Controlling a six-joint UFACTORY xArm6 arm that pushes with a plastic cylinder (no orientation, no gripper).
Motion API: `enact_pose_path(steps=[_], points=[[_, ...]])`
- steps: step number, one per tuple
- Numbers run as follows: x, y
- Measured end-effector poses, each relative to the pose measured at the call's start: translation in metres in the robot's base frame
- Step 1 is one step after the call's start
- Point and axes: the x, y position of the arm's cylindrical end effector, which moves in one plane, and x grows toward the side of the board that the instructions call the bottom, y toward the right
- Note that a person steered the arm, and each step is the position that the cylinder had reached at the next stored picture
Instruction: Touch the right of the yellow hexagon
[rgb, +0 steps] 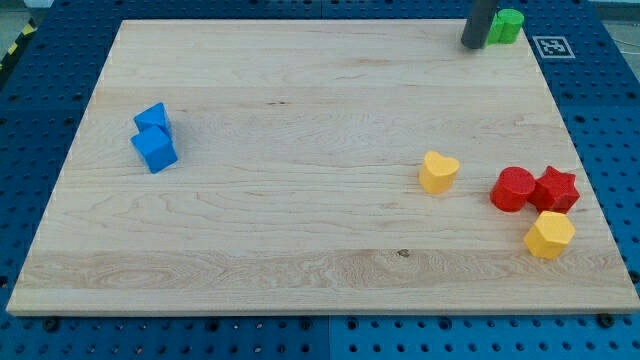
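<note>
Hexagon (549, 235) looks light and slippery, so you should nudge its right face gently; tip (471, 45) holds nothing, beside green block (508, 26).

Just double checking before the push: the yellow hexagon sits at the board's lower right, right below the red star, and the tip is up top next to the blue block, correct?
Not quite. In the camera view my tip is at the view's top right beside the green block, not a blue one; the blue blocks lie at the view's left. The rest holds: the yellow hexagon sits at the lower right, just below the red star.
</note>
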Motion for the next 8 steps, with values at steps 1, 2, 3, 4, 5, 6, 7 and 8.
enact_pose_path(steps=[1, 2, 3, 4, 5, 6, 7, 8], points=[[0.023, -0.013], [0.041, -0.026], [0.043, -0.026], [0.043, -0.025], [0.061, -0.020], [0.117, -0.001], [0.165, 0.049], [0.222, 0.097]])
